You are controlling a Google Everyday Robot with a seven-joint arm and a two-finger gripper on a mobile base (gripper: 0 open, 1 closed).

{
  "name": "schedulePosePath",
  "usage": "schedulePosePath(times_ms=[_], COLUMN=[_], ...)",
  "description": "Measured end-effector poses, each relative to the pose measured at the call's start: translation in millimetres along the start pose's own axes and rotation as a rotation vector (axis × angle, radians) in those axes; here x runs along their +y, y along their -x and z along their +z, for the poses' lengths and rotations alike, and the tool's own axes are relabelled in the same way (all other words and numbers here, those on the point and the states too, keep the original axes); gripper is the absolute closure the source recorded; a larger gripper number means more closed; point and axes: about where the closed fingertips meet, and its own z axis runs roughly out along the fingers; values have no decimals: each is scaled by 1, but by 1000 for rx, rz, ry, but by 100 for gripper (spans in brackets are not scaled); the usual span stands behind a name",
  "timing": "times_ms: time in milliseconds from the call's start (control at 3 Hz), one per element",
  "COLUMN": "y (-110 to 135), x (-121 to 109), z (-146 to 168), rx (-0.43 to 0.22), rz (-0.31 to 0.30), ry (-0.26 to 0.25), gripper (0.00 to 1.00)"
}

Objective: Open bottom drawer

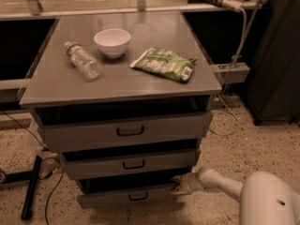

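Observation:
The bottom drawer (112,199) is the lowest and narrowest grey front of the cabinet, with a small black bar handle (138,197). It stands pulled out a little, with a dark gap above its front. My gripper (179,185) is at the right end of that drawer front, level with its top edge. My white arm (262,200) reaches in from the lower right. The middle drawer (93,167) and the top drawer (79,136) above it also stand slightly out.
On the cabinet top (122,81) lie a white bowl (112,42), a clear plastic bottle (83,60) on its side and a green snack bag (164,63). A black bar (32,186) and cables lie on the floor to the left. A dark cabinet (276,55) stands to the right.

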Motion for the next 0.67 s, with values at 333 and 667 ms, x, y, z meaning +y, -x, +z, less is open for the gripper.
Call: schedulePosePath(times_ms=[333, 667], y=[0, 0], x=[0, 0], z=[0, 0], rx=[0, 0], rz=[0, 0], ry=[0, 0], gripper=[87, 63])
